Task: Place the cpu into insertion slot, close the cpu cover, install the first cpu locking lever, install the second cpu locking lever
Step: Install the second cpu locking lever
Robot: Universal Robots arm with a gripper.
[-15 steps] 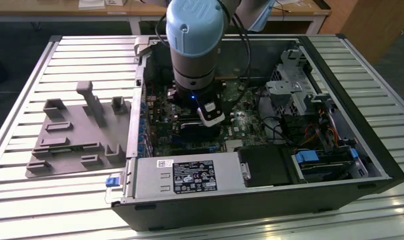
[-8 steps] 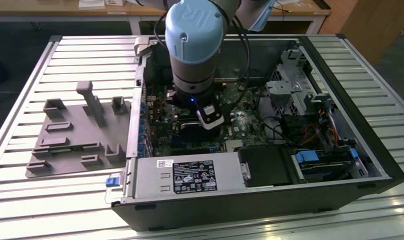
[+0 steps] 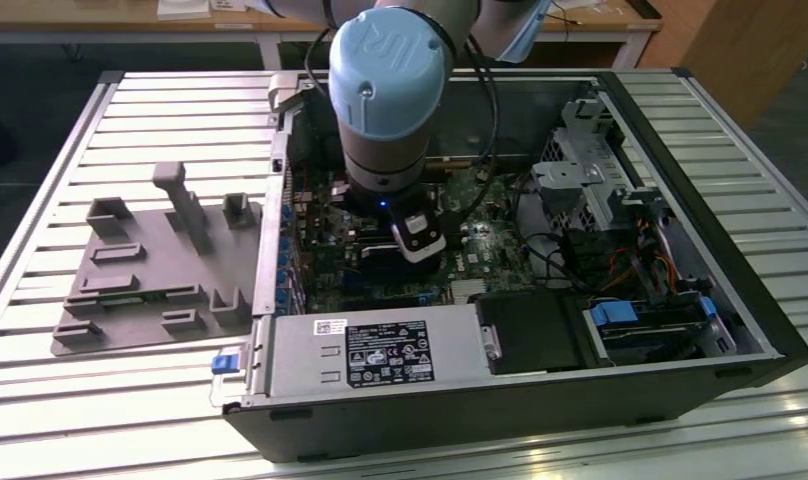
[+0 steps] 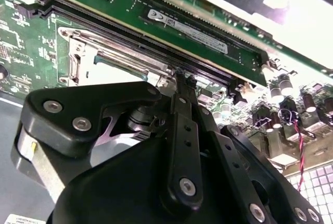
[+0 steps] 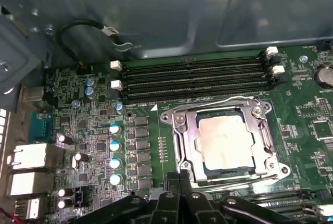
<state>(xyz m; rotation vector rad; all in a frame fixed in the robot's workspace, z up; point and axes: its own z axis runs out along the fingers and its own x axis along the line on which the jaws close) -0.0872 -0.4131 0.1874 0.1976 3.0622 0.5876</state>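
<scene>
In the first wrist view the cpu (image 5: 225, 139), a flat silver-grey square, lies in the insertion slot (image 5: 168, 117) on the green board. The cpu cover (image 5: 182, 141), a silvery frame with a window, lies flat over the chip's edges. One thin wire lever (image 5: 218, 102) runs along the side toward the memory slots. Another lever (image 5: 244, 183) runs along the opposite side. My gripper (image 5: 180, 176) is shut, its black fingertips together just off the socket's corner. In the second wrist view the gripper (image 4: 179, 75) points at the socket's rim (image 4: 78, 60). The arm (image 3: 384, 90) reaches down into the open case.
Long black memory slots (image 5: 192, 75) run beside the socket, and a green memory stick (image 4: 187, 26) stands in one. Blue-topped capacitors (image 5: 114, 146) and rear ports (image 5: 31, 156) flank it. The case holds a power supply (image 3: 377, 355) and drive cage (image 3: 604, 170). A grey fixture (image 3: 151, 270) lies at the exterior view's left.
</scene>
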